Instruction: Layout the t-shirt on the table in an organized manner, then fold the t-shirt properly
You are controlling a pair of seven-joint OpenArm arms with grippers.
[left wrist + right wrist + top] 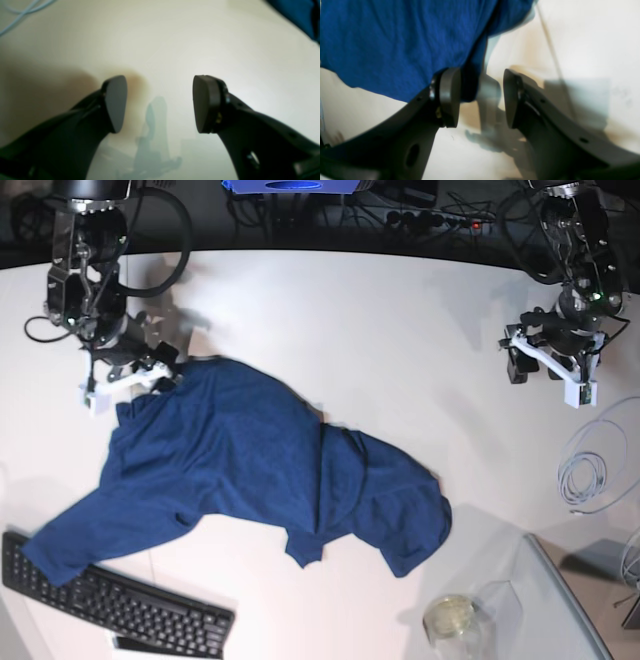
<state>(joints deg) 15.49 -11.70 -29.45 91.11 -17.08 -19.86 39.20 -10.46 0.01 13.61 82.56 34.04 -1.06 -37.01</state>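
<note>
Nearest the base cam: black keyboard (115,605) at the desk's (380,330) front edge, w/ one sleeve end of the t-shirt (250,465) lying against its far side, maybe just over it. A glass jar (452,618) sits front on the other side, beside a grey stand (560,600), apart from the cloth.

T-shirt is mid-desk, spread diagonally but not laid out: dark navy, no print, soft and wrinkly, a bunched ridge through the middle, one end rumpled into a rounded lump nr the jar side. Probably needs pulling flat before any fold; layout step looks unfinished.

Right gripper (480,97) hangs at the shirt's far corner. Wrist view shows its jaws parted, a fold of the cloth edge reaching between the pads, just beside the one pad, touching or v. close, can't say which. Placement suits taking that corner to tug the shirt straight.

Left gripper (160,102) is well away on the other side over bare desk, jaws apart and empty, only its shadow below; a sliver of blue cloth at the wrist view's upper corner. Likely parked clear, or waiting to come in for the opposite end. A coiled pale cable (590,470) lies near it, farther out by the desk edge.
</note>
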